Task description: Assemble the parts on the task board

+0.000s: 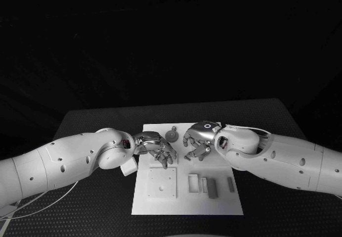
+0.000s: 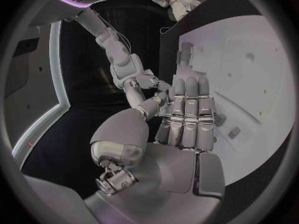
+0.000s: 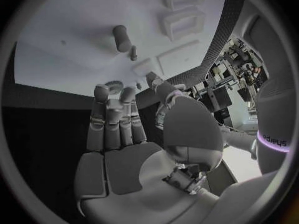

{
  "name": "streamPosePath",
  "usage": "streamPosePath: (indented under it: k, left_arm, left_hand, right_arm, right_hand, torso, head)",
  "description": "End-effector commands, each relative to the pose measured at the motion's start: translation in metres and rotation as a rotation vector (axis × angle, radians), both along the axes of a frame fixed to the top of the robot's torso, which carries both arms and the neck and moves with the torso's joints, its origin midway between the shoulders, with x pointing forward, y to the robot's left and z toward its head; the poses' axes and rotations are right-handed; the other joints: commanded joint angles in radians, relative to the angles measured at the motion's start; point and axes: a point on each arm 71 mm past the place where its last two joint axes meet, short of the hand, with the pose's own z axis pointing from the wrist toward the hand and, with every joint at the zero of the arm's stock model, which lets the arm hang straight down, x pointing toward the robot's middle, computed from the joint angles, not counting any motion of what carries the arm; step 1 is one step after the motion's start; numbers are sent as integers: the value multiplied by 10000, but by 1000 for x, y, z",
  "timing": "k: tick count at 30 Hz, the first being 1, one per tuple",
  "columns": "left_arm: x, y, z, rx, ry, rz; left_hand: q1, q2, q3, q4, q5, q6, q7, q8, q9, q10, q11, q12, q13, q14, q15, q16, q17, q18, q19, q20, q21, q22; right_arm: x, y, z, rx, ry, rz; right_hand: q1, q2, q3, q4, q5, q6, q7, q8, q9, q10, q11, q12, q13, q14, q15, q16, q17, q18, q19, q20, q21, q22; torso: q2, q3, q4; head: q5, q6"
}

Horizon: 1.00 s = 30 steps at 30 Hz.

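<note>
grey part (image 1: 172, 134) stands between left hand (image 1: 157, 148) and right hand (image 1: 198, 141).

Both hands crowd the far half of the board; the near half lies open from above.

The left hand (image 1: 158, 148) and right hand (image 1: 199, 140) hang just apart over the far part of the board (image 1: 187, 207), fingers spread and holding nothing, with a narrow gap between them. In that gap, toward the far edge, stands a round part (image 1: 172, 133), blocking a straight pass between the hands. Nearer, a square plate (image 1: 161, 182) lies by the board's left edge and open trays and cylinders lie in a row toward the right edge; a narrow bare strip runs between them, and bare board runs along the near edge.
</note>
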Motion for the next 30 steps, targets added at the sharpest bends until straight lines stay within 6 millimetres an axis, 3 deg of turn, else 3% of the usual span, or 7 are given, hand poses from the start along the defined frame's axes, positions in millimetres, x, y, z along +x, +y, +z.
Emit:
streamPosePath:
  k: [1, 12, 30]
  left_arm:
    - [0, 0, 1, -64, -14, 25]
    - [0, -1, 1, -88, -19, 1]
    - [0, 0, 1, -87, -11, -2]
  left_hand:
    - [60, -33, 14, -44, -45, 37, -4, 37, 16, 91, 4, 24, 11, 54, 10, -58, 17, 54, 68, -19, 38, 12]
    - [60, -37, 22, -44, -44, 29, -2, 36, 22, 90, 7, 21, 15, 53, 9, -65, 27, 50, 67, -22, 36, 14]
    - [64, -52, 39, -49, -42, 24, -1, 38, 34, 91, 8, 16, 23, 54, 8, -76, 45, 44, 65, -28, 34, 19]
  right_arm:
    - [0, 2, -8, -900, -278, -267]
    - [-3, 14, -21, -1425, -216, -181]
    - [-3, 19, -38, -1881, -252, -79]
  right_hand:
    - [43, -67, -71, 116, 19, -244, 220, -6, -27, -312, 1, 759, 517, -146, 12, 297, 82, 70, -72, -47, 180, 241]
    - [173, -84, -50, 348, 24, 91, 103, 243, 42, -611, -82, 2447, 1157, -138, -66, 891, 71, 70, -19, -162, 603, 225]
    - [313, 1, -24, 287, 26, 345, 15, 406, 110, -727, -156, 2903, 1118, -151, -132, 1067, -2, 70, -24, -198, 738, 220]
  torso:
    - [-1, 8, -8]
    - [-1, 2, -12]
    - [5, 3, -3]
  head:
    - [10, -1]
    - [9, -16]
    - [26, -66]
